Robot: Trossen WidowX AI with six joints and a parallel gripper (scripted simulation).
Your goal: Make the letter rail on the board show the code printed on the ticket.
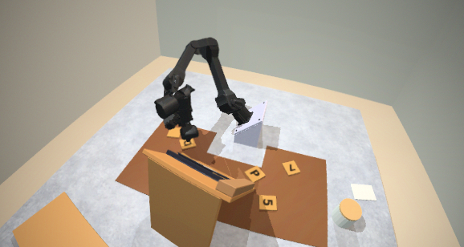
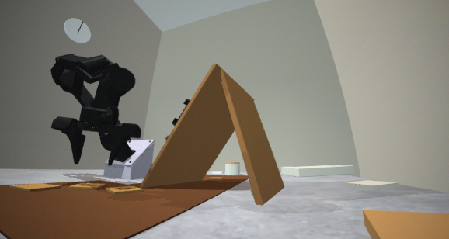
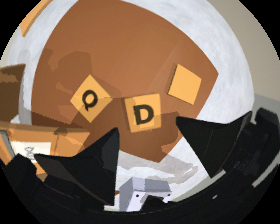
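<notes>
The gripper (image 2: 95, 150) hangs above the D tile (image 3: 143, 113), jaws open, holding nothing. That tile lies flat on the brown mat (image 1: 305, 202) at the board's (image 1: 182, 202) far left end, with a blank-faced tile (image 3: 184, 83) beside it. Tiles reading P (image 1: 254, 173), 7 (image 1: 291, 168) and 5 (image 1: 267, 202) lie near the rail's (image 1: 197, 166) right end. The wrist view shows one more tile, Q (image 3: 90, 100)
</notes>
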